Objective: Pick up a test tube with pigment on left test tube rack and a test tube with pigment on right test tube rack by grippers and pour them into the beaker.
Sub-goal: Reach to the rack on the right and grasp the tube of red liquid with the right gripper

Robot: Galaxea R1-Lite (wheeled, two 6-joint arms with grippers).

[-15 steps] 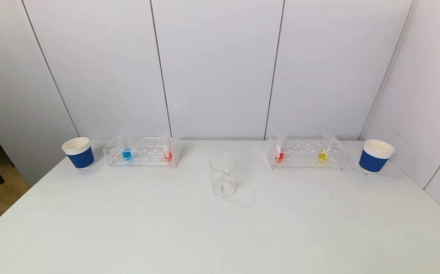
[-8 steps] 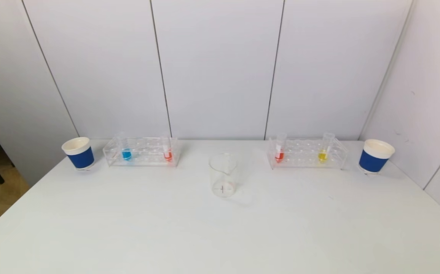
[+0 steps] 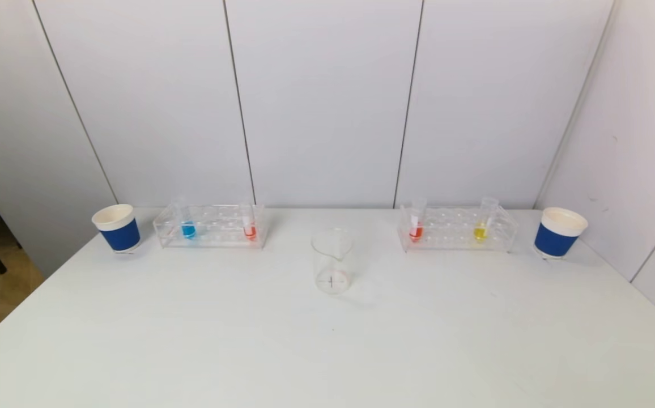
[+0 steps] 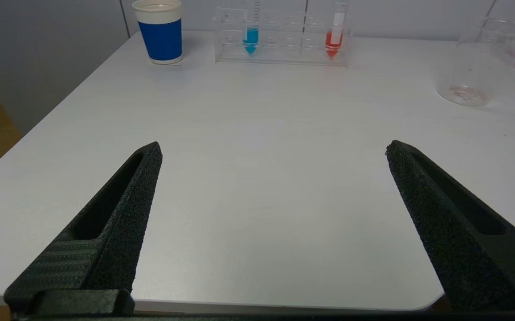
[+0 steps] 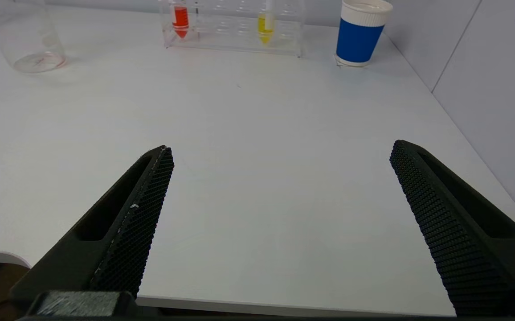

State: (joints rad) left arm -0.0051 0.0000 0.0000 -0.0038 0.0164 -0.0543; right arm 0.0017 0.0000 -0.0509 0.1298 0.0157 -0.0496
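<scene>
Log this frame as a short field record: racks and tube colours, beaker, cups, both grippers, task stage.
left rack: blue tube, red tube
right rack: red tube, yellow tube
beaker: between racks, nearer the robot, nothing poured in
paper cups: one outside each rack
left gripper: open, near table's front edge
right gripper: open, near front edge
stage: no tube picked yet

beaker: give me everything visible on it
The beaker is clear, glass or plastic, with a pour spout on its rim and faint printed markings on its wall. It stands upright on the white table, midway between the two test tube racks and nearer the robot. It looks empty apart from a faint reddish trace at the bottom. Nothing touches it.
</scene>
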